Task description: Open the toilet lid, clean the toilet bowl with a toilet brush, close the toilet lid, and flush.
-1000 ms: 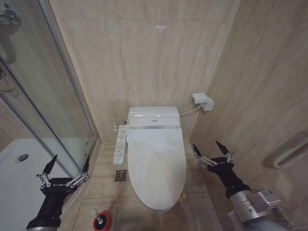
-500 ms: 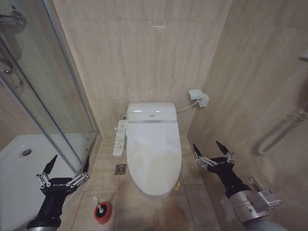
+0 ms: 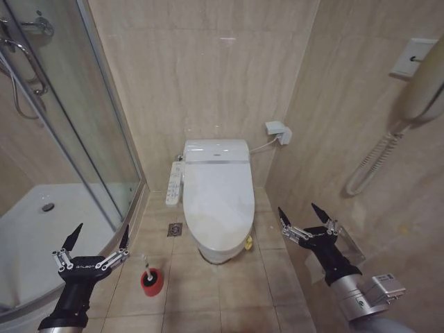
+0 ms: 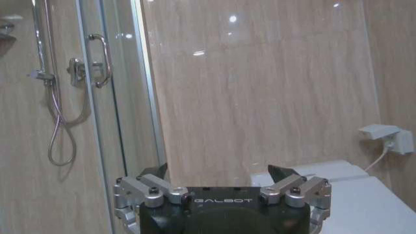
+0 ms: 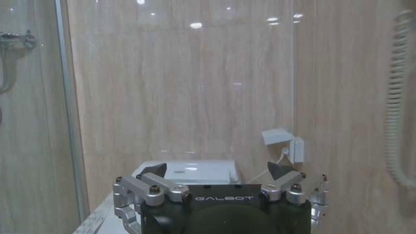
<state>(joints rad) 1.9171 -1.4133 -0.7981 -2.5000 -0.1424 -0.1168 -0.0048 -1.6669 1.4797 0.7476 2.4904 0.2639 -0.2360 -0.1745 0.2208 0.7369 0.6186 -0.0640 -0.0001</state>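
toilet lid: large white glossy oval plastic toilet lid [image 3: 216, 208] down, covering bowl, centre floor
brush: thin white-handled toilet brush [image 3: 147, 269] upright in round red holder cup [image 3: 151, 282], left of toilet
left gripper [image 3: 97, 239]: jaws apart, empty, low left
right gripper [image 3: 303, 218]: jaws apart, empty, low right

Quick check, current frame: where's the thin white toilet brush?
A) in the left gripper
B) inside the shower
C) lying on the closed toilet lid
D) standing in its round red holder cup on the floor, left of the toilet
D: the thin white toilet brush stands in the round red holder cup on the tiled floor, to the left of the toilet with its large white glossy toilet lid shut; the left gripper is open and empty.
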